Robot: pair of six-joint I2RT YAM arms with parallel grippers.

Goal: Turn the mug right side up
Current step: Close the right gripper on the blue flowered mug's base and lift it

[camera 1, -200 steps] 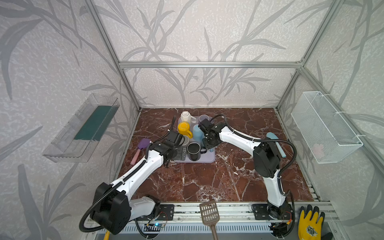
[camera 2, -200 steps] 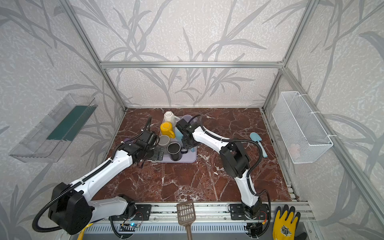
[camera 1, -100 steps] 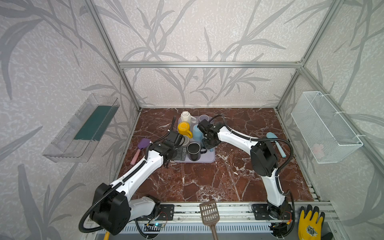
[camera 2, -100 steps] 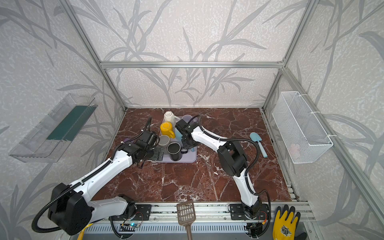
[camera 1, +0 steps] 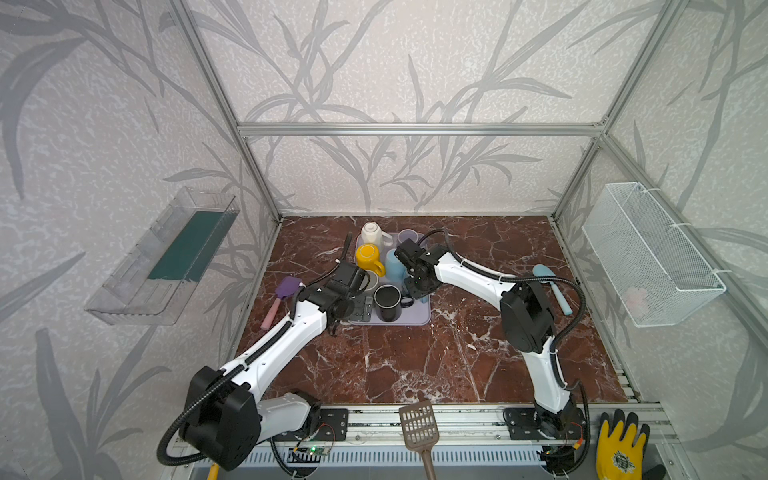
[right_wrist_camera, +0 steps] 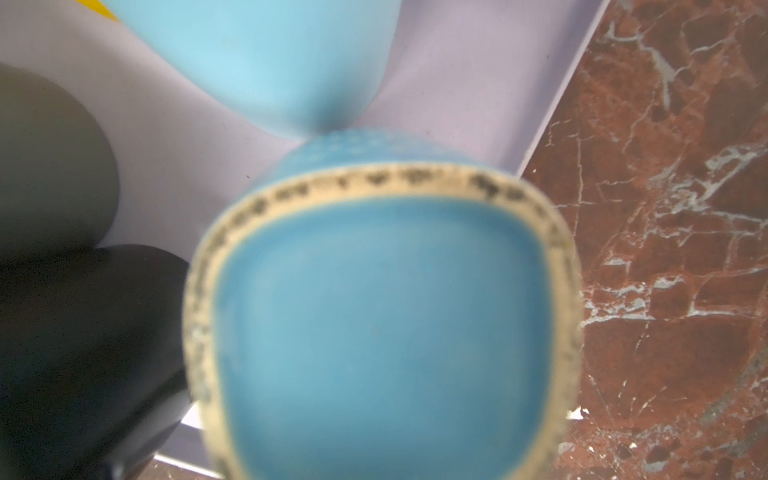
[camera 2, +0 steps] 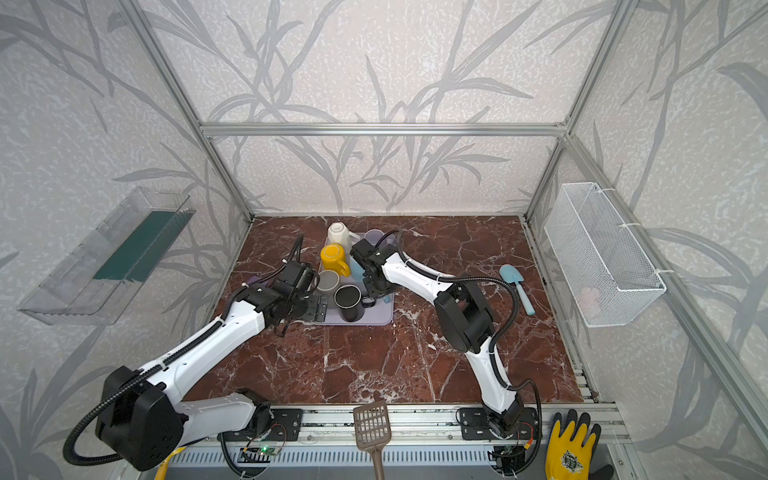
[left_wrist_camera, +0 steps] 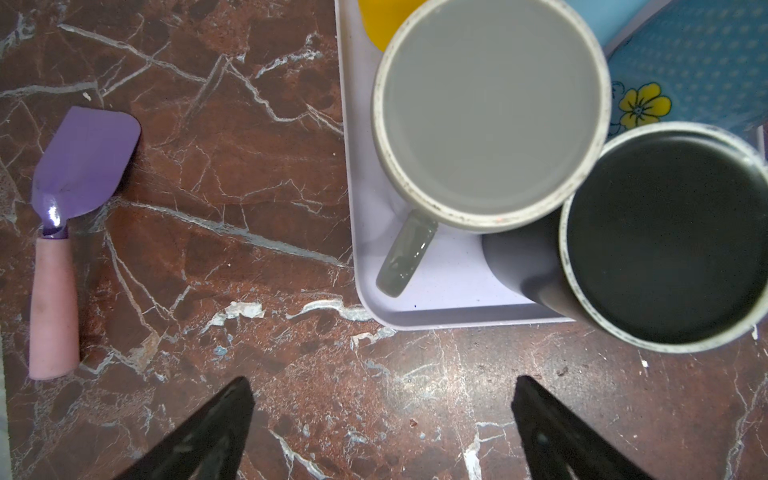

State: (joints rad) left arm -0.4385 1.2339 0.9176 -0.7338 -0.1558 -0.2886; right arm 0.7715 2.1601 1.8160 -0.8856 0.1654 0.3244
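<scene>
The blue mug [right_wrist_camera: 382,332] stands upside down on the tray [left_wrist_camera: 436,307], close to the tray's right edge. Its bare foot ring faces up, blurred and filling much of the right wrist view. A patch of its dotted side with a yellow flower shows in the left wrist view.

The right tool [camera 1: 413,293] hangs directly over the mug with its jaws drawn narrow. The fingers are hidden, so I cannot tell whether they pinch the mug or anything else.

Touching the mug toward the tray's back is a pale cup [right_wrist_camera: 270,54]. The black mug [left_wrist_camera: 665,237] stands upright at the tray's front, next to the blue one. The grey mug [left_wrist_camera: 490,112] is upright too, against the black mug's rim, with its handle pointing at the tray's front left corner. A yellow mug [camera 1: 368,255] sits behind the grey one.

The left tool [left_wrist_camera: 382,382] hovers over the desk [left_wrist_camera: 249,208] just off the tray's front edge — jaws wide, holding nothing. A spatula [left_wrist_camera: 83,166] lies on the desk well left of the tray.
</scene>
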